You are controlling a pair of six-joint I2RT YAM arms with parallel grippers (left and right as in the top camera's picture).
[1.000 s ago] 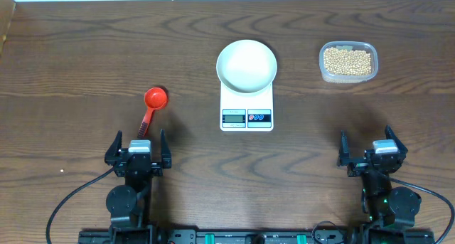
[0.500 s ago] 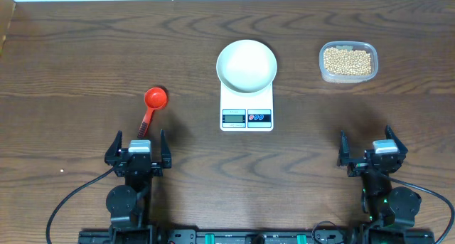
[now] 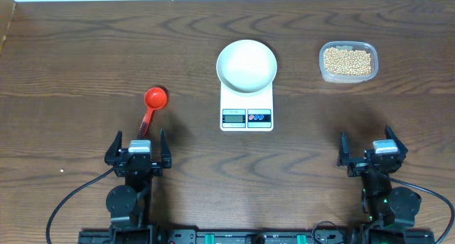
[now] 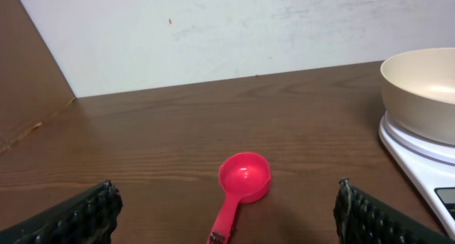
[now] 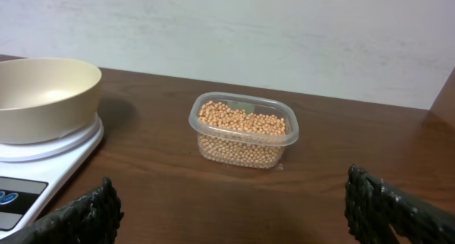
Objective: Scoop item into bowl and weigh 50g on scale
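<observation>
The white bowl [image 3: 246, 64] sits empty on the white scale [image 3: 246, 107] at the table's middle; both show in the left wrist view, bowl [image 4: 421, 91] on scale [image 4: 419, 158], and in the right wrist view, bowl [image 5: 43, 94] on scale [image 5: 43, 162]. Pale-tan beans [image 3: 347, 60] fill a clear tub at the back right, also in the right wrist view [image 5: 243, 130]. A red scoop [image 3: 151, 104] lies left of the scale, just ahead of my open, empty left gripper [image 3: 138, 150]; it shows between those fingers [image 4: 242, 183]. My right gripper [image 3: 371, 150] is open and empty near the front right.
The clear plastic tub [image 3: 348, 77] holds the beans. A white wall [image 4: 213, 30] runs along the table's far edge. Bare wood lies between my grippers and the scale.
</observation>
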